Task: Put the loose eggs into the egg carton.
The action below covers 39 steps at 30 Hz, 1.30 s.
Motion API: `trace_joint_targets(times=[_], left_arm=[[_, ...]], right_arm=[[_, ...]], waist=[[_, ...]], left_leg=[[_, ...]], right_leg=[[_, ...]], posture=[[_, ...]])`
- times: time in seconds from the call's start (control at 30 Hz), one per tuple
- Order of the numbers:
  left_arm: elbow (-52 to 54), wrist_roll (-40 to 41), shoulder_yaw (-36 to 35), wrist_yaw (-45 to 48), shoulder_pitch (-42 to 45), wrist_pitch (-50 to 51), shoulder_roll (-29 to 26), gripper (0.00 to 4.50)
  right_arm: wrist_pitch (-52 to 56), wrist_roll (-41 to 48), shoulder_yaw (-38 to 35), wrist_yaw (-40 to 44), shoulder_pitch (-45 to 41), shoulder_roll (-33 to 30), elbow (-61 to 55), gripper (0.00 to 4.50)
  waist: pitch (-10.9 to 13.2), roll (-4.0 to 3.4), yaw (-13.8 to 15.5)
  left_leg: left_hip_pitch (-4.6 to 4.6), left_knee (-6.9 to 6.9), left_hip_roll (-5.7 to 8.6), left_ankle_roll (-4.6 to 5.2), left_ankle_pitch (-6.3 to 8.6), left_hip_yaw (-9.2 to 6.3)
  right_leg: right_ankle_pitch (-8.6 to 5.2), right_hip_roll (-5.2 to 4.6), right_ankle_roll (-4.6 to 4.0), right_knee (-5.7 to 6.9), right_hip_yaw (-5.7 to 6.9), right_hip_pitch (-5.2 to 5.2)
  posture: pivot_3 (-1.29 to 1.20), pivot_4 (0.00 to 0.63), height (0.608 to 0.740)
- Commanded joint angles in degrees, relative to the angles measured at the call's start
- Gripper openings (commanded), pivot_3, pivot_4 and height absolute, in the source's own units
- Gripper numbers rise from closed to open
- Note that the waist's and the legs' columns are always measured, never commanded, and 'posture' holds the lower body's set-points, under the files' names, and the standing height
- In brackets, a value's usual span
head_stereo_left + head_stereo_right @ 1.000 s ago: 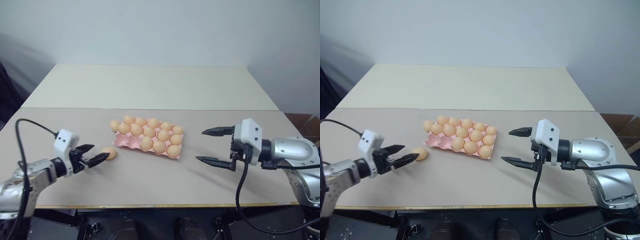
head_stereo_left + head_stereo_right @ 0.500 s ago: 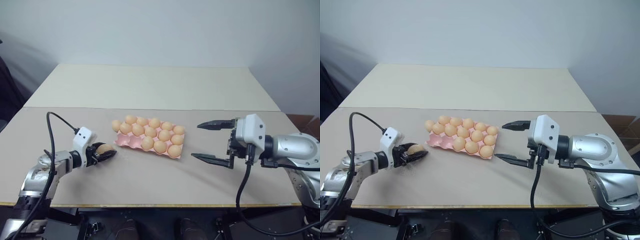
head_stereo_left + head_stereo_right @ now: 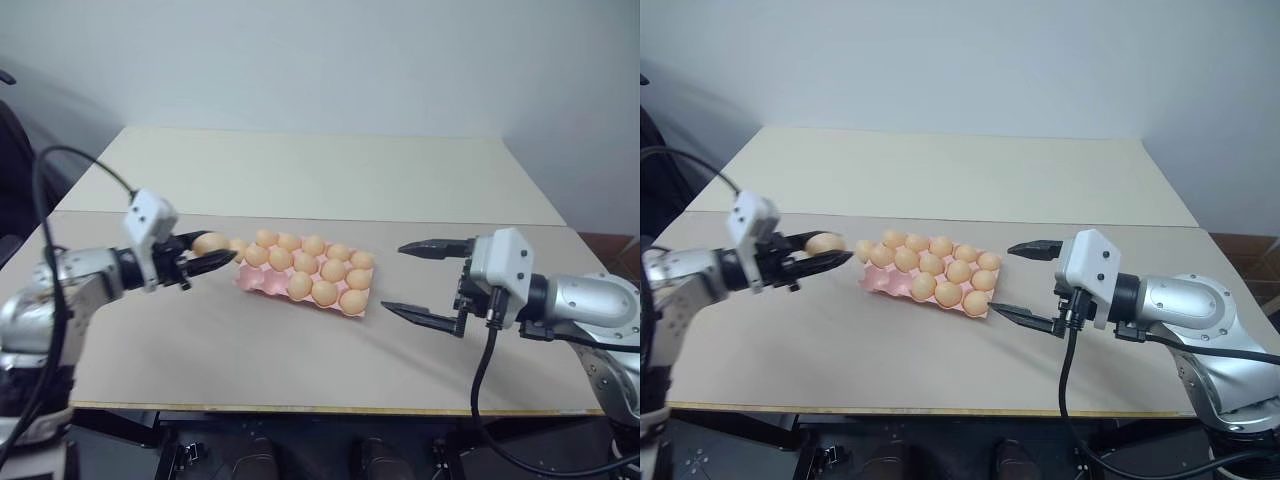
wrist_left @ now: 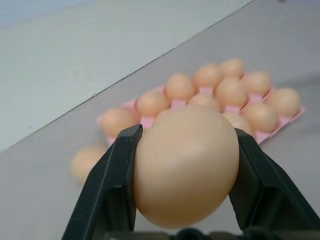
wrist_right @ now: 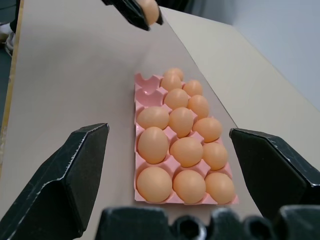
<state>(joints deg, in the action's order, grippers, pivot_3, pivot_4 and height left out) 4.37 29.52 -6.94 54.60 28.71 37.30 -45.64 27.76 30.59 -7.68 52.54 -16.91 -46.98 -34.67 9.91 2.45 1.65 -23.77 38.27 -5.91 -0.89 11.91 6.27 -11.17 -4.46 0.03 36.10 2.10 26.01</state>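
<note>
left gripper (image 3: 205, 262): pinches an egg (image 3: 209, 242), lifted off the table | target: empty cups (image 5: 148, 89) at the carton's (image 5: 150, 191) near-left end, just ahead of its fingertips, carton's long axis running away to the right | one egg on table (image 4: 86, 160) just beside that end | right gripper (image 3: 425, 281): spread wide, empty, near the carton's opposite end

Pale orange-tan eggs (image 3: 300, 284), plain pink egg carton (image 3: 262, 285), beige table (image 3: 300, 360), black-fingered left tool (image 3: 214, 261).
</note>
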Motion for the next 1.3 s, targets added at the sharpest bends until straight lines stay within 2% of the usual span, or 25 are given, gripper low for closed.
trace_joint_targets(times=[0.03, 0.27, 0.3, 0.47, 0.5, 0.6, 0.8, 0.93, 1.07, 1.2, 1.3], left_arm=[[-6.58, -3.52, 6.12, 2.44, 5.21, -3.25, 3.0, 2.09], [-18.64, -10.08, 13.08, 4.14, 11.71, -8.55, 9.21, 2.09], [-19.23, -10.43, 13.42, 4.89, 12.04, -8.88, 9.44, 2.8], [-17.88, -10.23, 12.9, 8.5, 11.4, -8.88, 8.12, 4.31], [-17.43, -10.02, 12.28, 8.71, 11.18, -8.7, 7.68, 4.48], [-14.64, -8.59, 8.27, 8.33, 9.46, -9.15, 5.5, 4.48], [-8.37, -4.4, -4.27, 7.55, 2.63, -11.54, 0.06, 4.48], [-0.46, -3.92, -12.68, 9.22, -10.5, -13.34, -5.69, 4.48], [9.41, 2.28, -24.61, 5.98, -23.87, -8.73, -3.56, 4.48], [16.63, 4.31, -31.51, 4.17, -35.25, -6.21, -1.96, 4.48], [19.51, 6.28, -33.17, 1.43, -37.57, -4.37, -0.98, 4.48]], right_arm=[[-0.31, 0.39, -0.58, -0.99, -1.32, -0.27, -1.15, 4.5], [0.02, 0.69, -0.11, -2.48, -2.03, 0.09, -1.73, 4.5], [0.08, 0.78, -0.22, -2.64, -1.97, 0.03, -1.9, 4.5], [0.26, 1.25, -0.77, -3.19, -1.72, -0.11, -2.17, 4.5], [0.24, 1.07, -0.66, -3.31, -1.75, -0.11, -2.02, 4.5], [0.08, 1.12, -0.5, -3.34, -1.77, 0.09, -1.86, 4.5], [-1.17, 0.74, 0.12, -1.86, -2.43, 0.26, 0.39, 4.5], [-1.9, 0.87, 0.32, 0.31, -2.85, 0.15, 3.48, 4.5], [-2.7, 0.21, 0.93, 1.73, -1.79, 0.73, 6.86, 4.5], [-3.93, -0.6, 1.37, 2.97, -0.4, 0.64, 9.19, 4.5], [-4.06, -0.13, 1.25, 3.51, -0.48, 0.7, 9.53, 4.5]], waist=[[0.0, 0.01, -0.11], [0.0, 0.02, -0.85], [0.01, 0.03, -0.9], [0.01, 0.03, -0.98], [0.01, 0.03, -0.98], [0.0, 0.03, -1.22], [0.0, 0.02, -1.46], [0.0, 0.01, -2.0], [0.0, 0.01, -1.83], [0.0, 0.0, -1.49], [0.0, 0.0, -1.06]], left_leg=[[-0.01, 0.02, 0.0, 0.01, 0.0, 0.0], [-0.1, 0.01, 0.01, 0.06, 0.0, -0.04], [-0.1, 0.01, 0.01, 0.07, 0.01, -0.05], [-0.13, 0.04, 0.02, 0.07, 0.0, -0.06], [-0.11, 0.04, 0.02, 0.07, 0.0, -0.07], [-0.09, 0.06, 0.01, 0.08, 0.0, -0.08], [-0.1, 0.05, -0.01, 0.08, 0.0, -0.09], [-0.09, 0.0, -0.01, 0.07, 0.0, -0.07], [-0.1, -0.01, -0.04, 0.07, 0.01, -0.07], [-0.08, 0.0, -0.05, 0.05, 0.01, -0.05], [-0.03, 0.0, -0.05, 0.01, 0.03, -0.01]], right_leg=[[0.01, 0.01, 0.01, 0.0, -0.01, 0.0], [0.17, 0.06, 0.24, -0.02, -0.04, 0.06], [0.17, 0.06, 0.24, -0.02, -0.04, 0.06], [0.17, 0.05, 0.26, -0.01, -0.04, 0.07], [0.17, 0.05, 0.26, 0.02, -0.04, 0.07], [0.17, 0.05, 0.26, 0.05, -0.04, 0.07], [0.16, 0.05, 0.26, 0.03, -0.05, 0.09], [0.16, 0.03, 0.25, -0.01, -0.05, 0.11], [0.13, 0.01, 0.22, 0.0, -0.02, 0.12], [-0.05, -0.02, -0.09, -0.01, -0.01, 0.14], [-0.05, -0.03, -0.1, 0.01, -0.03, 0.13]], posture=[[0.0, 0.15, 0.74], [0.0, 0.15, 0.74], [0.0, 0.15, 0.74], [0.0, 0.15, 0.74], [0.0, 0.15, 0.74], [0.0, 0.15, 0.74], [0.0, 0.15, 0.74], [0.0, 0.15, 0.74], [0.0, 0.15, 0.74], [0.0, 0.15, 0.74], [0.0, 0.15, 0.74]])
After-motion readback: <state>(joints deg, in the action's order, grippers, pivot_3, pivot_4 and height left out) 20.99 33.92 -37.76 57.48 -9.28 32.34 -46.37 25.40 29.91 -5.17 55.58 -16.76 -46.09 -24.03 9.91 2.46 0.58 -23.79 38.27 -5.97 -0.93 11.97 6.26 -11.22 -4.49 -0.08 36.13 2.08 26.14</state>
